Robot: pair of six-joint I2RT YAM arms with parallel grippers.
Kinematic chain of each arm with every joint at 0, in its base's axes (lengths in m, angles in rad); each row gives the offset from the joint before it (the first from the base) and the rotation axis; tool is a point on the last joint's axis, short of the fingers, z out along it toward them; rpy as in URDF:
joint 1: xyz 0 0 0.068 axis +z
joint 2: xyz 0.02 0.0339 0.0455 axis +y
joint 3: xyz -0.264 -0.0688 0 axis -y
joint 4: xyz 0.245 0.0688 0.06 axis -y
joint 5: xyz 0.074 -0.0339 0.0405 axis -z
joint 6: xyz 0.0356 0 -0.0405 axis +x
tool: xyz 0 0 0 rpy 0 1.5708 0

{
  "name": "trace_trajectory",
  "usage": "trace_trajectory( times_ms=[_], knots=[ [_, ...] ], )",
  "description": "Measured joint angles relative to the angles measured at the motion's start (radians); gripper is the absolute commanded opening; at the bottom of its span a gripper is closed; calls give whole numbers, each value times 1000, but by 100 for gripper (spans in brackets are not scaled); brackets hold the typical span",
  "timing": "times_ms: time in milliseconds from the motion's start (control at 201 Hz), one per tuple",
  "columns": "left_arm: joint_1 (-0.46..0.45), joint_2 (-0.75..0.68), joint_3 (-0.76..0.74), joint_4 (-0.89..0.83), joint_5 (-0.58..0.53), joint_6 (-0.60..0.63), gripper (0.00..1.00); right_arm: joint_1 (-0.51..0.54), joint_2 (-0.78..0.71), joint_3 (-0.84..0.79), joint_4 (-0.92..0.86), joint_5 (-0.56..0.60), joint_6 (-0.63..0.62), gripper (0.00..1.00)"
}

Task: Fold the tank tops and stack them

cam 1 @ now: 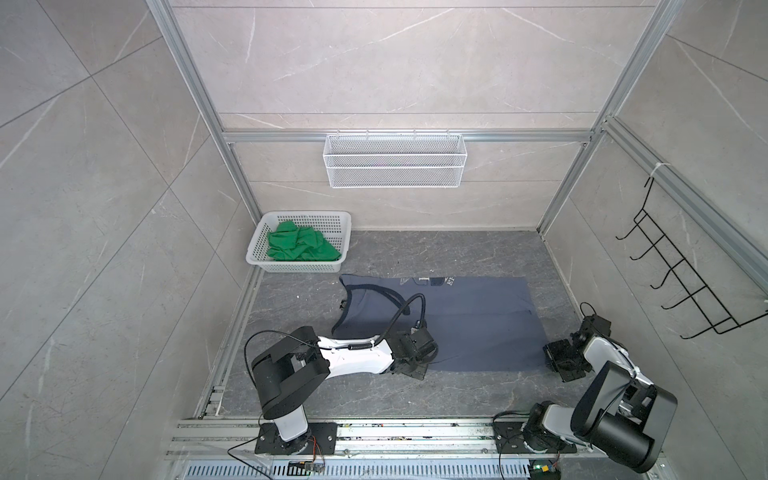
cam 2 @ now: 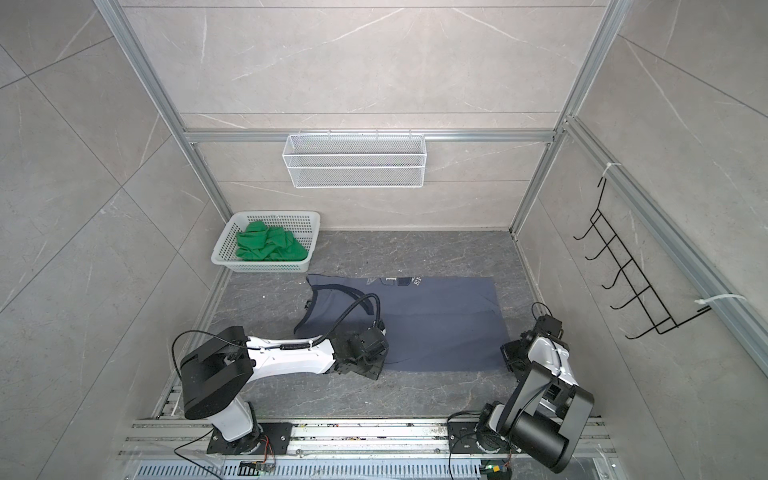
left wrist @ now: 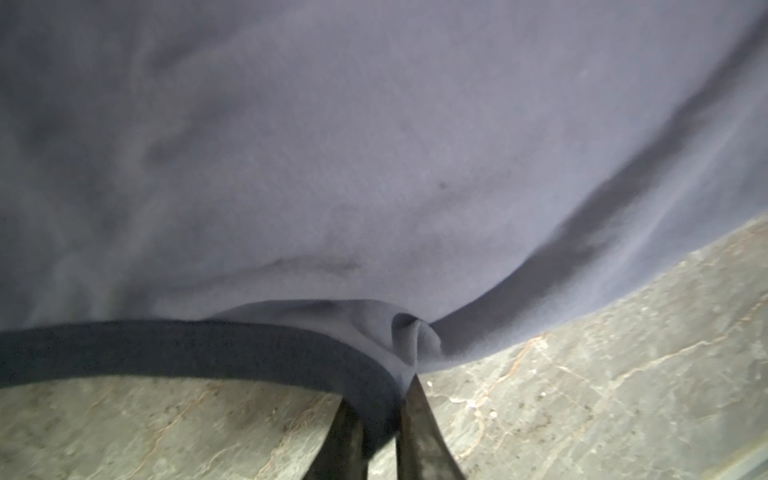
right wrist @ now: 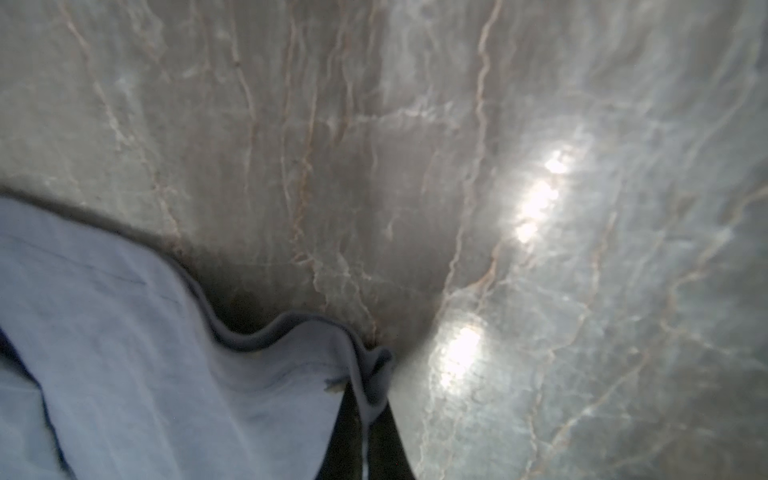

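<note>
The slate-blue tank top [cam 1: 478, 320] lies spread flat on the counter [cam 1: 415, 399], straps toward the left and hem toward the right, with its white lettering showing only along the far edge. The green tank top [cam 1: 301, 247] sits crumpled in the white basket [cam 1: 299, 268] at the back left, just beyond the blue top's far left corner. The left end effector [left wrist: 380, 395] is clenched on the near edge of the blue top, right at the dark trim [left wrist: 187, 349] of the armhole. The right end effector [right wrist: 368, 399] is clenched on the near hem corner, where the cloth bunches between its fingers. The step in hand appears to be a fold of the near edge over toward the far one. To do it well, both arms should rise together and level, with the cloth lightly taut between them so the edge travels as one straight line. The lift should be only high enough to clear the lower layer without dragging it. The left pinch looks shallow and sits on the trim, so a slow start would guard against slipping. The left arm should stop short of the basket, and the near edge should be laid square onto the far one before either end effector lets go.
</note>
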Motion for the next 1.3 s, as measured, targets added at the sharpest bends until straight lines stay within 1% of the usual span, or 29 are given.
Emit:
trace_trajectory(
  times_ms=[154, 254, 418, 612, 801, 886, 1080, 1304],
  knots=[
    [0, -36, 33, -40, -1, 0, 14, 0, -60, 20, -24, -10, -11, 0],
    [0, -53, 86, -88, -13, 0, 14, 0, -95, 61, -32, -22, -20, 0],
    [21, -53, 190, -152, -37, 0, 16, 4, -92, 146, -34, -56, -31, 0],
    [105, -26, 270, -190, -38, 1, 17, 66, -18, 246, -20, -94, -25, 0],
    [185, 49, 356, -206, -34, 12, 18, 209, 75, 334, 19, -78, 22, 0],
    [214, 75, 383, -209, -30, 16, 18, 252, 128, 381, 47, -68, 42, 0],
    [268, 159, 475, -221, -23, 36, 19, 258, 249, 480, 93, -29, 76, 0],
    [319, 232, 547, -229, -3, 52, 24, 259, 341, 549, 136, -25, 95, 0]
  ],
)
